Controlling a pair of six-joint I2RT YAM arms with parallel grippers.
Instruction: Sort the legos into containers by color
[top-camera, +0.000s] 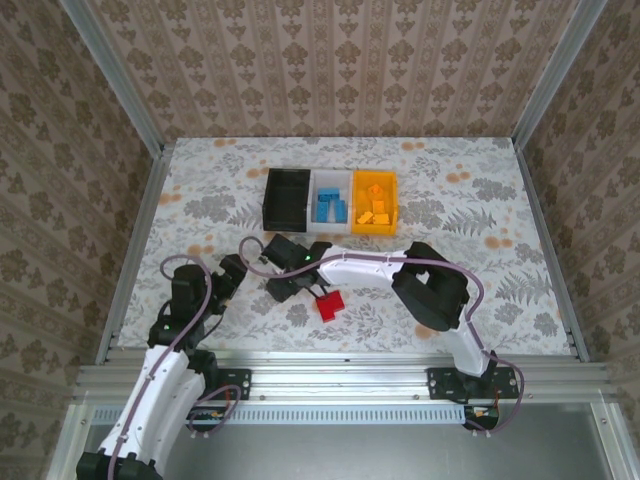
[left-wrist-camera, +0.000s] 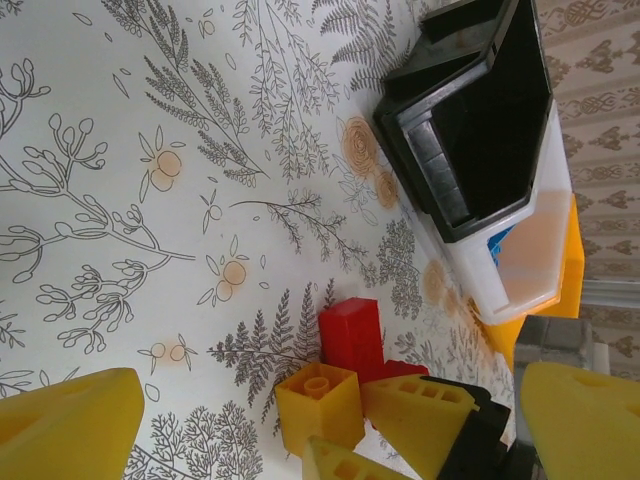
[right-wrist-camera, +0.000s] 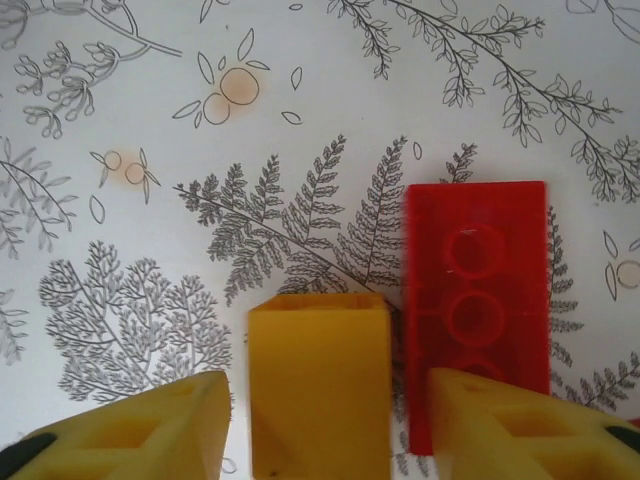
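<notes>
Loosely, a yellow brick (right-wrist-camera: 318, 340) beside a red brick (right-wrist-camera: 478, 300) was flanked, ungripped, by the half-open right gripper (right-wrist-camera: 328, 400); the left gripper (left-wrist-camera: 330, 400) was spread wide, empty.

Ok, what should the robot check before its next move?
1. Yellow brick between the right gripper fingers: ok.
2. Jaws closed on it: not ok, there are gaps on both sides.
3. Red brick out of the way: not ok, it lies right beside the yellow one, at one finger.
4. Yellow-orange bin has room: ok.
5. Left gripper open and holding nothing: ok.
</notes>
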